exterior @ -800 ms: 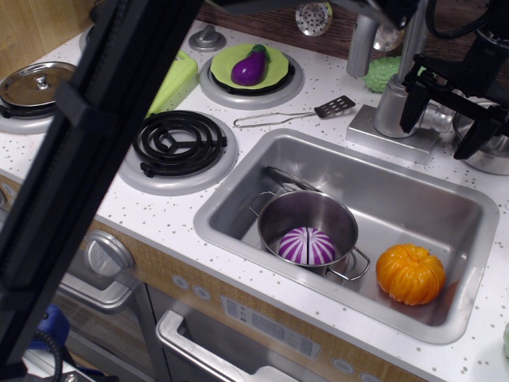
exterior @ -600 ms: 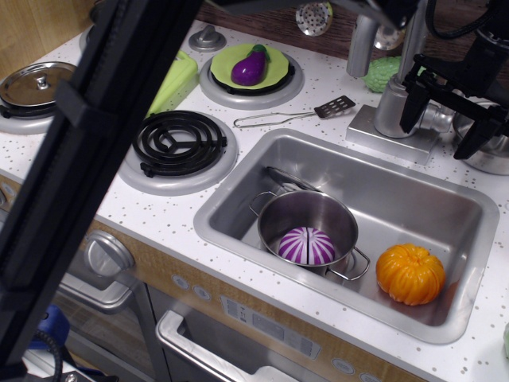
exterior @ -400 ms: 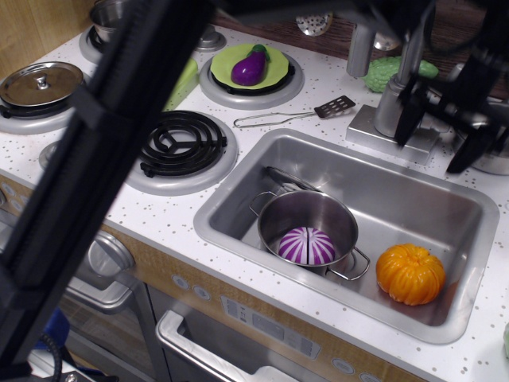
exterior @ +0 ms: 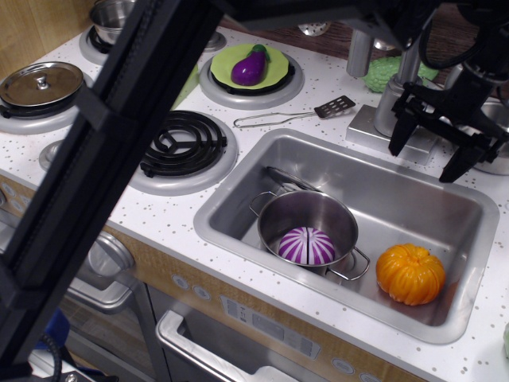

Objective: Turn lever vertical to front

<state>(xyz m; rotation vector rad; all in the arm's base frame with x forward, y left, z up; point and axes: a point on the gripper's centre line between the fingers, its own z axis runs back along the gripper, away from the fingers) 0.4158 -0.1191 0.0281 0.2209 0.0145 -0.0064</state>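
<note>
Short silver-grey metal lever sits low on the right side of the faucet's grey cylindrical body, mostly hidden behind the black gripper; its angle can't be read. Gripper fingers spread wide, tips pointing down, hanging at the rear sink edge just in front of the lever; contact unclear, nothing held. Judgement: turn either just done or not begun; lever pose too occluded to confirm it faces front. Outward: square grey faucet base, steel sink holding a small steel pot with a purple-white striped ball, and an orange toy pumpkin. Metal spatula lies on the counter left of the faucet.
</note>
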